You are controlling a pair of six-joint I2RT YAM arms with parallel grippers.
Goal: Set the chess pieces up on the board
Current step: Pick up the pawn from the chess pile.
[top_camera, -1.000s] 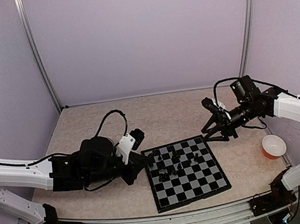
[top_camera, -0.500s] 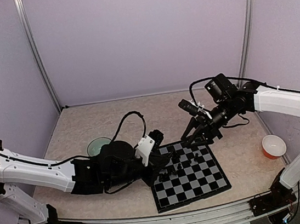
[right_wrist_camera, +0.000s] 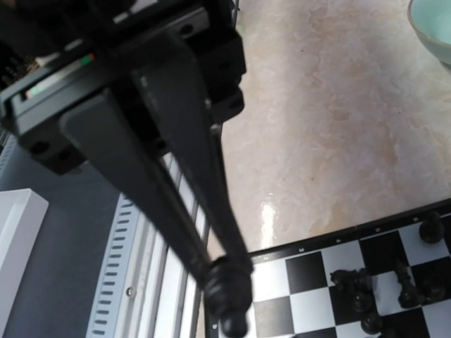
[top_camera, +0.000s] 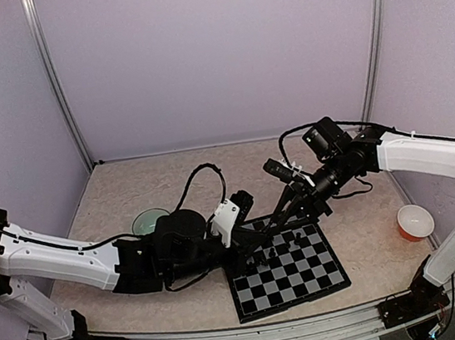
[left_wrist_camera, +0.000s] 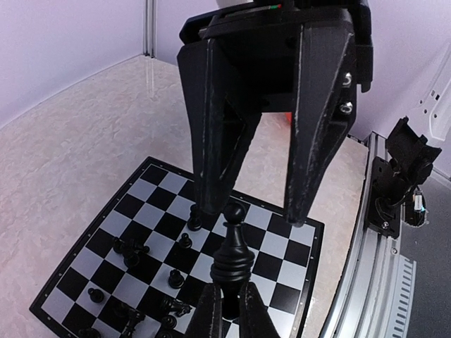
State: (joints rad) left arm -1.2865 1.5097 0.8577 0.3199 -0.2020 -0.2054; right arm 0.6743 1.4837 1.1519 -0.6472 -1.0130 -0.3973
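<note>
Chess pieces [left_wrist_camera: 131, 252]: a loose scatter on the far-left part of the board [top_camera: 317, 280], several bunched or tipped over, none lined up along an edge rank. One slender turned figure [left_wrist_camera: 232, 250] with a round head (pawn or bishop, cannot tell) is off the board. It is pinched low on its stem between the closed fingers of the left gripper [left_wrist_camera: 230, 304] and held nearly level over the squares. Right gripper [left_wrist_camera: 254, 208] faces it, jaws spread wide, a finger to either side of the figure's head, touching nothing as far as the left wrist view shows. Right wrist view gives only the left arm's fingers side-on, figure at their tip. Pale green bowl [top_camera: 149, 221] sits off the board's left side, apart from it. Judgement: arm-to-arm handover or regrasp of one piece, with set-up barely begun. Next move calls for the right fingers to close squarely on head and collar before the left lets go. The figure is tiny and smooth, so a skewed pinch could flick it out. Then down onto its home square, clear of the cluster.
</note>
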